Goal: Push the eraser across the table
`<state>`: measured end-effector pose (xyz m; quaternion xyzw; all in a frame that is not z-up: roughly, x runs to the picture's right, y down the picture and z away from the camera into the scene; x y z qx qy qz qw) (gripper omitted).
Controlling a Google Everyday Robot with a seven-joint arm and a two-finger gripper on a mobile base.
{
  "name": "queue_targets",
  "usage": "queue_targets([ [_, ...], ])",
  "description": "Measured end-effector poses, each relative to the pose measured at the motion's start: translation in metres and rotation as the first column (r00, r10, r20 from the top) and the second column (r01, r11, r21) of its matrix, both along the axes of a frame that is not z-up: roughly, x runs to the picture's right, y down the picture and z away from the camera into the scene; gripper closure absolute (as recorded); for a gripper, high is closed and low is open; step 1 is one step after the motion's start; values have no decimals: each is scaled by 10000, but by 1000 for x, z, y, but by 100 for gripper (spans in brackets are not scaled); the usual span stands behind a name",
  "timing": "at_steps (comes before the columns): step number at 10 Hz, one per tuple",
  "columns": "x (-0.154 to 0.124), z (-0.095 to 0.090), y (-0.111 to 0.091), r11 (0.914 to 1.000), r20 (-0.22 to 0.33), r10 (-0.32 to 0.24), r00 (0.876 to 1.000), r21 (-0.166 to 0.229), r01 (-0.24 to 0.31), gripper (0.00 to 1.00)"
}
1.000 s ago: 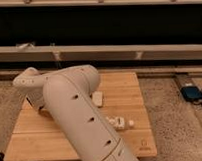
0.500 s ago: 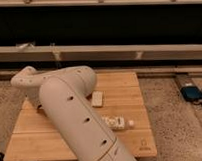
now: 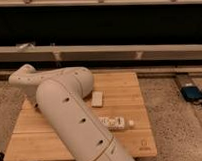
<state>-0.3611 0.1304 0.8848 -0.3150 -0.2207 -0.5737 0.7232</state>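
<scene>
The arm [image 3: 65, 111] has swung slightly left, leaving the pale beige block [image 3: 97, 99] in view. It blankets the left and middle of the table [image 3: 126, 89]. The gripper is hidden behind it, so its grip can't be told, and the eraser is out of sight too. Right of the block are a white patterned object [image 3: 112, 123] and a small white ball [image 3: 131, 123]. A blue device [image 3: 193, 93] sits on the floor, far right.

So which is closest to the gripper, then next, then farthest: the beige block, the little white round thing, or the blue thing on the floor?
The gripper is at the arm's left end, by the table's back-left corner.
1. beige block, mid-table.
2. little white round thing, table's front right.
3. blue thing, on the floor, far right.
</scene>
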Motion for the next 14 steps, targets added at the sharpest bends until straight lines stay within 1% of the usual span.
queue_targets([
  [3,-9,5,-10,10000,109,-2,9999,77,1,20],
  [5,-9,7,-14,10000,237,45,9997,20,-46,20],
  [7,0,6,-17,9995,542,126,9984,-279,-111,20],
  [8,9,4,-18,9988,727,150,9972,-472,-116,20],
  [10,23,1,-22,9978,856,194,9961,-643,-139,20],
  [13,43,-6,-31,9943,1211,368,9920,-1037,-242,20],
  [14,47,-7,-34,9936,1267,426,9910,-1096,-287,20],
])
